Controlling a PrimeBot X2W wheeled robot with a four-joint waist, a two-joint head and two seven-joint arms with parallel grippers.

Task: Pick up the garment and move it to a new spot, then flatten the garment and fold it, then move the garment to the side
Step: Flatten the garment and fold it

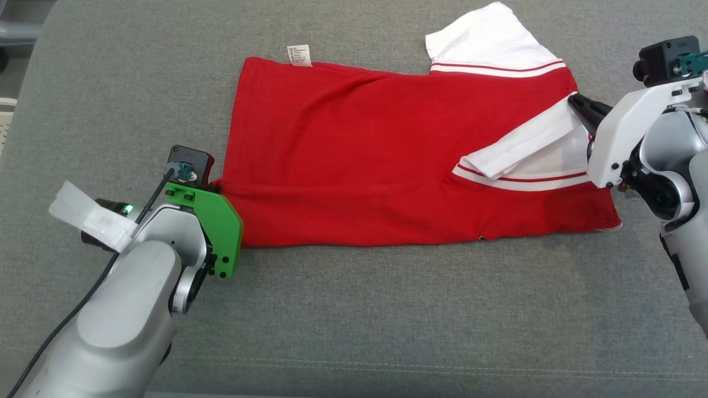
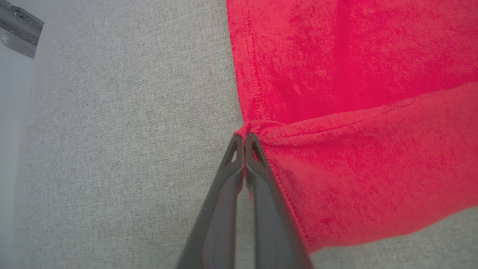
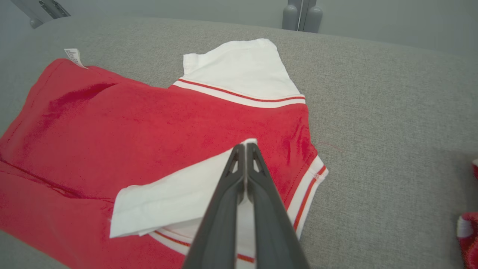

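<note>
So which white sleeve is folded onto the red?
The sleeve pinched by the right tool. The other sleeve sticks out flat onto the grey cushion.

Red garment (image 1: pixel 359 160), white sleeves, folded lengthwise, flat

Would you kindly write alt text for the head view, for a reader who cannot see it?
A red shirt, partly folded, lies on a grey cushion. The left gripper pinches its left edge; the right gripper pinches the white sleeve folded over its body.
</note>
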